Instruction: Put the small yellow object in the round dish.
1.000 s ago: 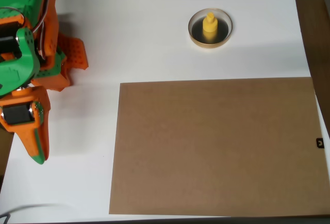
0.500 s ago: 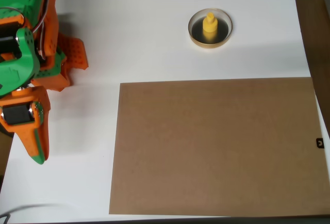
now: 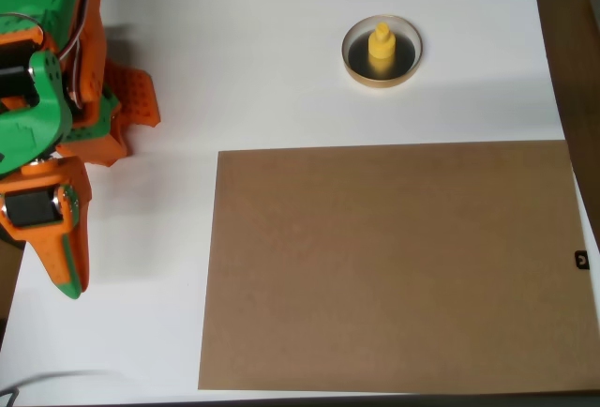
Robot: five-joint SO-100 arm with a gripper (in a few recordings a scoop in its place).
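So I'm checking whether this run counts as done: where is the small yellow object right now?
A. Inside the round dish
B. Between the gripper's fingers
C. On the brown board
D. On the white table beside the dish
A: in the overhead view the small yellow object stands upright inside the round dish, far from the gripper.

The overhead view is bright and evenly lit, the white table [image 3: 281, 69] near overexposed at the upper left of the frame. Soft grey shadows fall to the right of the arm [image 3: 56, 126] and below the round dish [image 3: 382, 77] (a faint band across the upper right). Focus is sharp throughout; the right edge darkens.
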